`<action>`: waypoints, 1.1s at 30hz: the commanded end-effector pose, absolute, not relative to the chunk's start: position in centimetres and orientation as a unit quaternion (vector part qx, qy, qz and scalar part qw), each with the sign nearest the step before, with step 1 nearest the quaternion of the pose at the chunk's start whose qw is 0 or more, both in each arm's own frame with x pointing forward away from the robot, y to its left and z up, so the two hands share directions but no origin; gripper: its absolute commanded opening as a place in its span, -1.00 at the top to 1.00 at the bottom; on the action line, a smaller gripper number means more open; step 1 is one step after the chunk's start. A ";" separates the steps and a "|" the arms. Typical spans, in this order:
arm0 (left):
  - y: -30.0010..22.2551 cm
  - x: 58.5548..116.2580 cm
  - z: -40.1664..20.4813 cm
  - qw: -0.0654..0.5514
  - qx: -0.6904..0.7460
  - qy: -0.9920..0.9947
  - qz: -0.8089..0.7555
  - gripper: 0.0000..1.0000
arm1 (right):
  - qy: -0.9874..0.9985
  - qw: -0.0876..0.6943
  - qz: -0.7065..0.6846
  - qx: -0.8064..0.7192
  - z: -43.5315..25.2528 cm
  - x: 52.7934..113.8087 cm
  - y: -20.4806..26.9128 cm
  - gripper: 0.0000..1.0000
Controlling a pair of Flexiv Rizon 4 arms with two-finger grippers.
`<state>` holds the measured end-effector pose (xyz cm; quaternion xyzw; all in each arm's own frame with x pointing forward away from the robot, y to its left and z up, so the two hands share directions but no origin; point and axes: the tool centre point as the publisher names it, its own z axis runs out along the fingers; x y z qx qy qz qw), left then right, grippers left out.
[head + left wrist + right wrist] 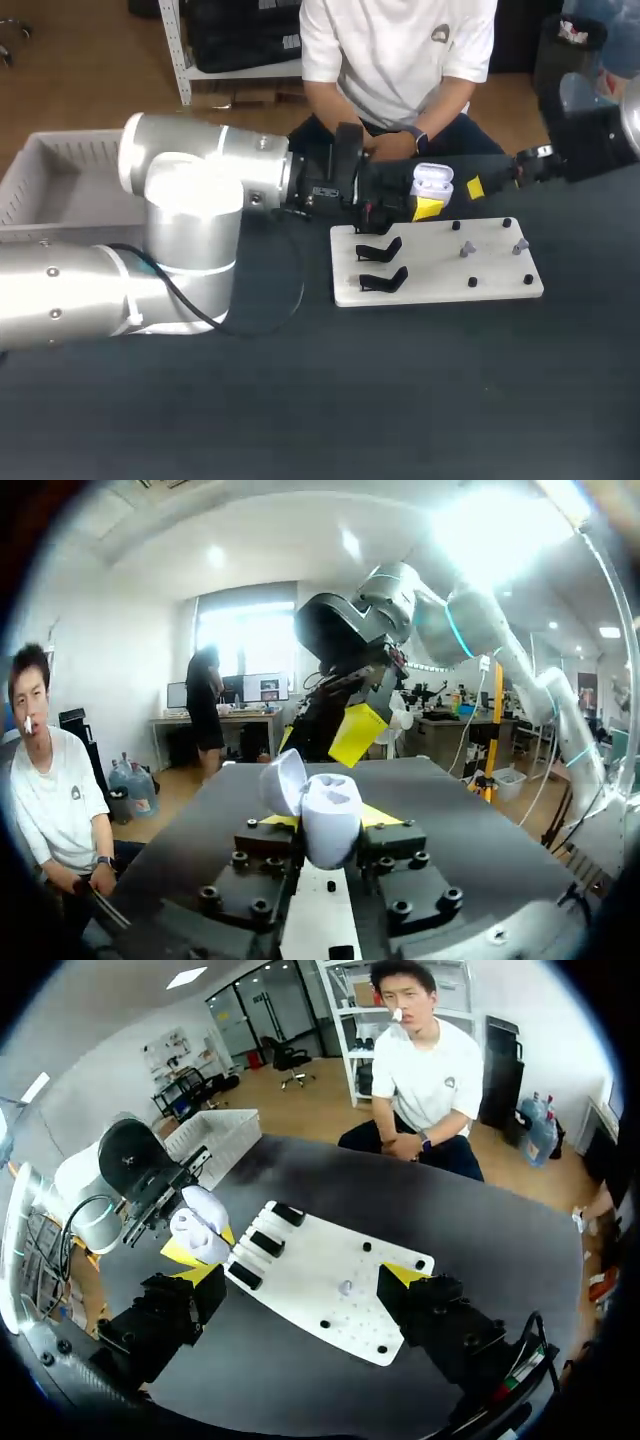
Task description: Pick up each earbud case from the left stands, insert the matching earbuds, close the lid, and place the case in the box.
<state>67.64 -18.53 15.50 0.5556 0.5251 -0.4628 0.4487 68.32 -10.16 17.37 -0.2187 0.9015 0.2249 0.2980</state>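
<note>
A white earbud case [432, 182] with its lid open is held above the far edge of the white board [437, 285]. My left gripper [430, 197] is shut on the case, which sits between its yellow tips in the left wrist view [328, 823], lid [283, 780] tipped back. My right gripper [478, 186] stands open right beside the case, one yellow tip [357, 735] just ahead of it. In the right wrist view the case [200, 1232] is next to one of the right fingers [190, 1260]. Two small grey earbuds [466, 248] [520, 244] stand on the board.
Three empty black stands [380, 250] [384, 281] are on the board's left side, with small black pegs [472, 283] around the earbuds. A pale box [50, 185] sits at the table's far left, partly behind my left arm.
</note>
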 end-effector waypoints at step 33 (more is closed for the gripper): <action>-17.3 68.1 16.7 0.498 0.511 0.524 -0.465 1.00 | 0.942 0.254 0.054 -0.211 16.2 66.1 -16.2 -1.00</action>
